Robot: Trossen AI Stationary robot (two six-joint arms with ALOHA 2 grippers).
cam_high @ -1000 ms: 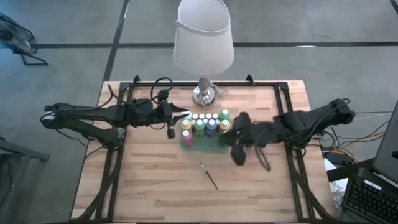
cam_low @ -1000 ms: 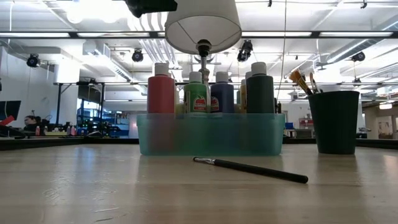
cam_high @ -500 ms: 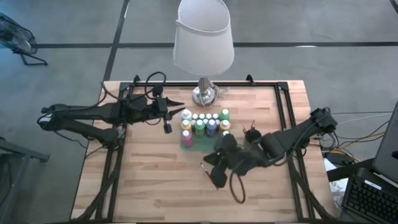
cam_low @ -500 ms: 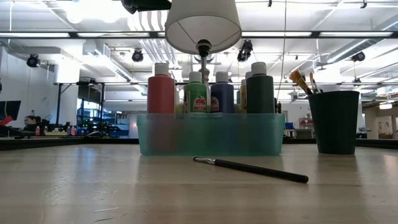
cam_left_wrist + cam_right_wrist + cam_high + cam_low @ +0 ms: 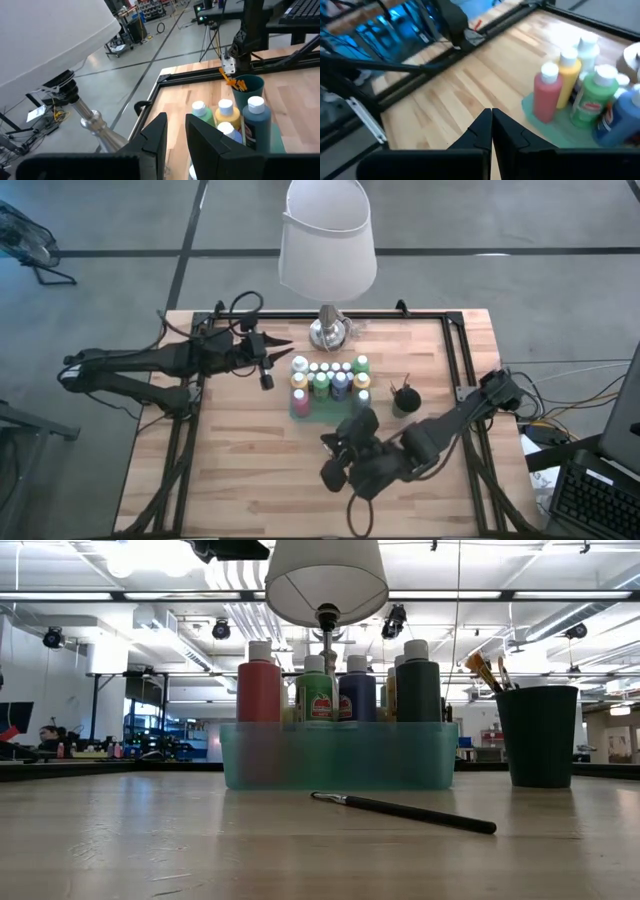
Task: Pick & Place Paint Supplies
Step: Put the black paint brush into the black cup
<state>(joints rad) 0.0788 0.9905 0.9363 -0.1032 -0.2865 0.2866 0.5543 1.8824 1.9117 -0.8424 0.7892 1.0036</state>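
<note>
Right tool (image 5: 335, 465) sits low center of the high view, over the tabletop (image 5: 230, 470), fingers pressed together, holding nothing. Left tool (image 5: 285, 343) is upper left beside the lamp (image 5: 327, 250), fingers slightly spread. Paint bottles (image 5: 328, 378) stand in the teal tray (image 5: 338, 755) at center; loose paintbrush (image 5: 402, 811) lies in front of it, more brushes in the dark cup (image 5: 538, 735) right of it.
</note>
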